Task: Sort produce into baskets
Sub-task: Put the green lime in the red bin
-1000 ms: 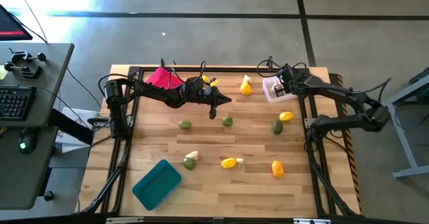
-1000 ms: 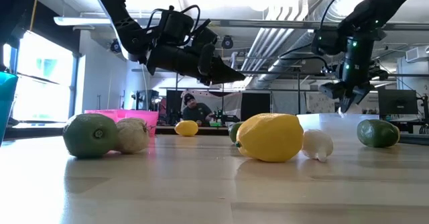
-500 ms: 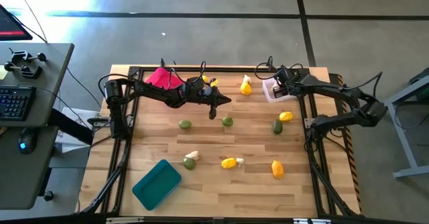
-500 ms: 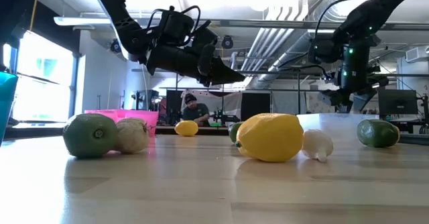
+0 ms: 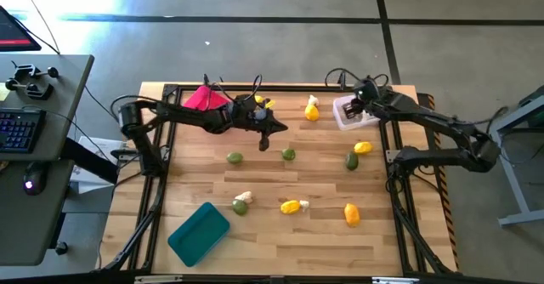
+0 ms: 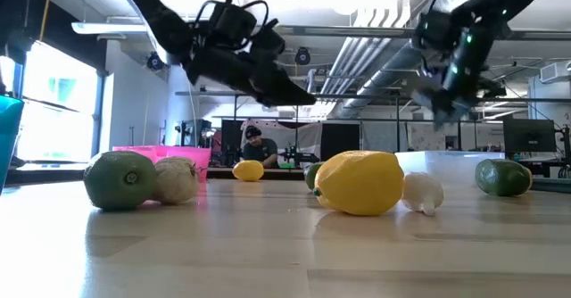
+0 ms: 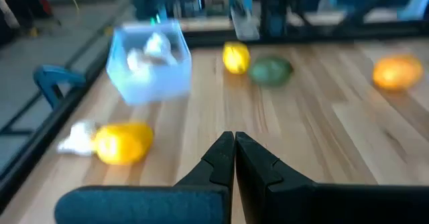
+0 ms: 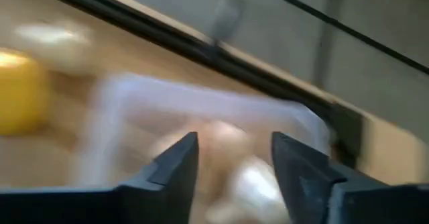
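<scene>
Right claw (image 8: 233, 158) apart, empty, above white tray (image 5: 347, 114) holding garlic (image 8: 249, 182). Left claw (image 7: 234, 150) together, empty, lime (image 5: 289, 155) just ahead. Risk: right fingers clip tray wall, shift tray.

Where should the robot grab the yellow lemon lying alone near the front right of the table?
Across the narrow middle of the lemon, coming straight down from above. It lies flat with its long side running front to back, so fingers closing on its left and right flanks should fit best. Nothing crowds it.
</scene>
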You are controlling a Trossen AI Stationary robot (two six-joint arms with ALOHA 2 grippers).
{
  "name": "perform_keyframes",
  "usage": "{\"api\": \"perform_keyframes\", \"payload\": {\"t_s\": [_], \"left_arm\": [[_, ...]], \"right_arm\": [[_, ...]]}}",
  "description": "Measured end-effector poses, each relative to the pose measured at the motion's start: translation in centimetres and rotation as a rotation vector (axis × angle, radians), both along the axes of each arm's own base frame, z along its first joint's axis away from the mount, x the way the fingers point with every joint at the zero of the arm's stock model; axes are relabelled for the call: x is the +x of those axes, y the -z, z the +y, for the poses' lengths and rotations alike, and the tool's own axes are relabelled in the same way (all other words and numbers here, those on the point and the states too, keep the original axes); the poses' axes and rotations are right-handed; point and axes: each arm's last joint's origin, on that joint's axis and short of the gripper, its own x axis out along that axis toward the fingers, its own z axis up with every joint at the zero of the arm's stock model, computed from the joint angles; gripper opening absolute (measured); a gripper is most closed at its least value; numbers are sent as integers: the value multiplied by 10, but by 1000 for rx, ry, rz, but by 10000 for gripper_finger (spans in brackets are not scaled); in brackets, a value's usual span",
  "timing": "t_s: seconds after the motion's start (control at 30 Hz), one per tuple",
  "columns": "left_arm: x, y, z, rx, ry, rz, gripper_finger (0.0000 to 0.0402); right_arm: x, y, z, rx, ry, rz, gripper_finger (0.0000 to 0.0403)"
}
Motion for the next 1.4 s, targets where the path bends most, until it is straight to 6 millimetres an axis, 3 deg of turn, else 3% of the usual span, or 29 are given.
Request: {"api": "perform_keyframes", "payload": {"t_s": [0.17,0.33,0.6,0.83,0.97,1.2,1.4], "left_arm": [[-20,-16,-10,7,36,152,0],[-44,-31,-25,-40,56,294,0],[-71,-37,-45,-15,-120,531,7],[-85,-24,-50,-55,-184,741,61],[-88,-24,-37,-31,-203,741,76],[-94,-30,1,-38,-319,646,7],[-102,-31,20,-31,-369,629,3]], "right_arm": [[17,-7,7,-12,-315,-219,80],[32,-1,14,-32,-481,-349,7],[44,6,30,-63,-576,-404,24],[50,4,38,-75,-620,-427,15],[53,1,40,-95,-636,-449,13],[55,-2,39,-119,-629,-491,13],[55,-4,38,-111,-609,-512,13]]}}
